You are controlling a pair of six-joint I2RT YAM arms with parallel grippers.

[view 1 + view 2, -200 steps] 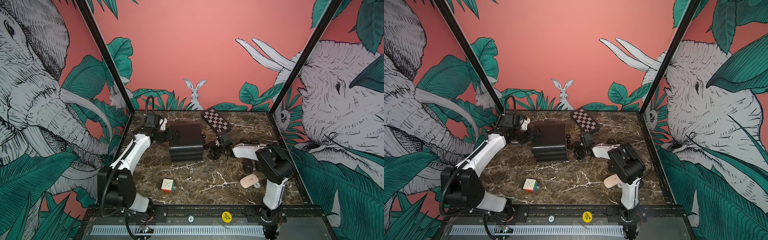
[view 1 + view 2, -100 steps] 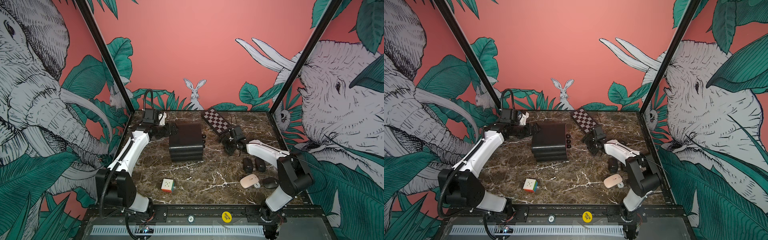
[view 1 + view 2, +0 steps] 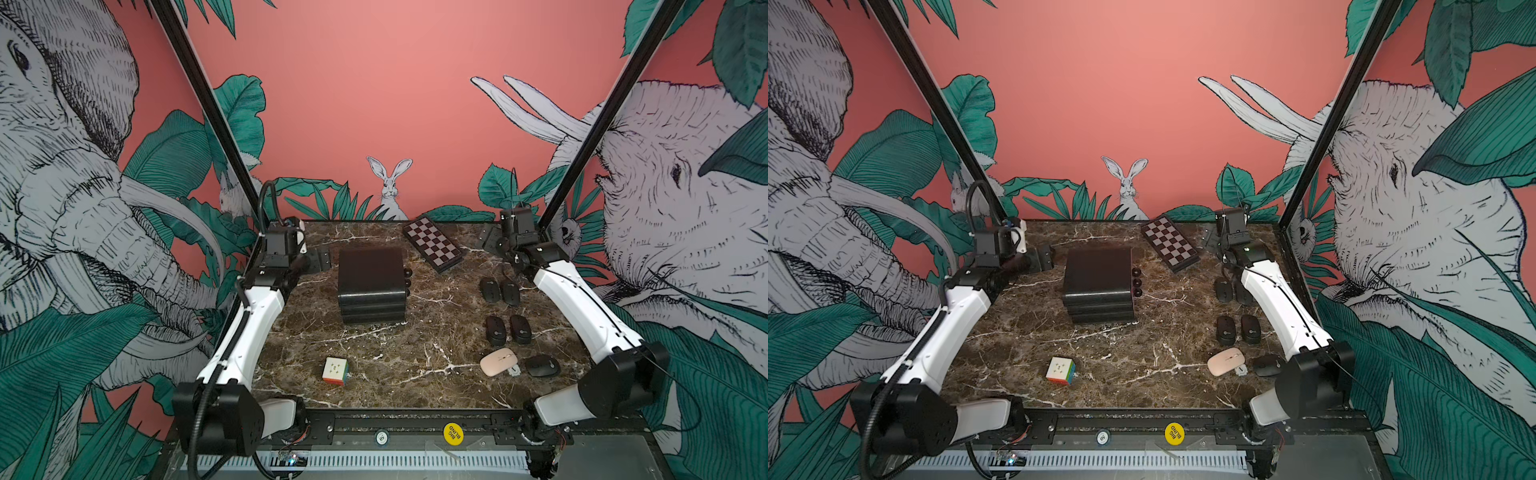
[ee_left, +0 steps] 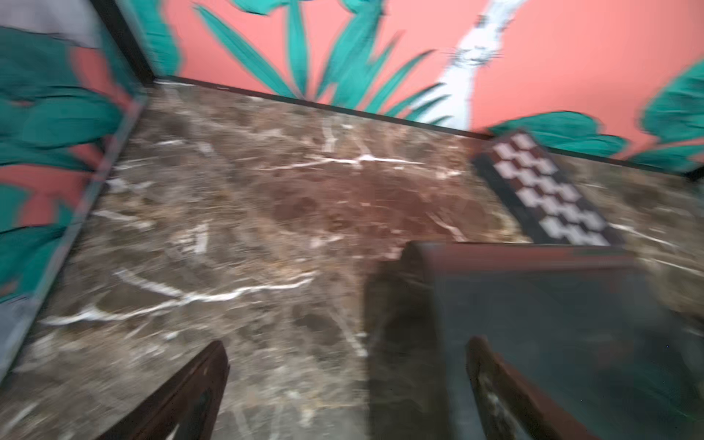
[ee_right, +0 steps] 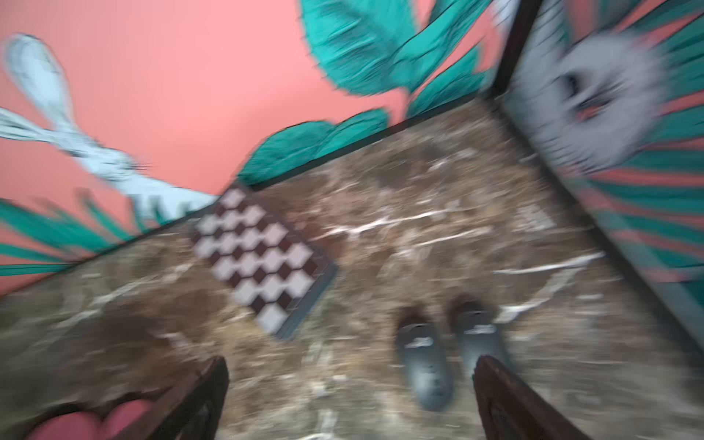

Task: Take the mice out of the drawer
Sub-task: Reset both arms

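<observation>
In both top views the black drawer unit (image 3: 371, 286) stands mid-surface with its three fronts flush. The mice (image 3: 496, 330) lie out on the marble surface (image 3: 415, 345) to its right: two black pairs in a column, then a pink mouse (image 3: 498, 361) just beside a fifth black one near the front edge. The left hand (image 3: 319, 259) hangs by the unit's back corner and the right hand (image 3: 492, 241) by the chessboard (image 3: 432, 243). The job looks finished, so the step in hand is parking, though whether a shut drawer hides another mouse cannot be seen. The right forearm (image 3: 582, 303) runs just beside the far pair (image 3: 500, 291), so it should lift before swinging, not sweep low. The left wrist view is blurred but shows the left hand (image 4: 346, 343) spread and empty, one finger (image 4: 506, 392) over the unit's top; draw straight back so it does not nudge the unit. The right wrist view, also blurred, shows the right hand (image 5: 350, 360) spread and empty above the far pair (image 5: 424, 365); it should travel high and spread, clear of them.
</observation>
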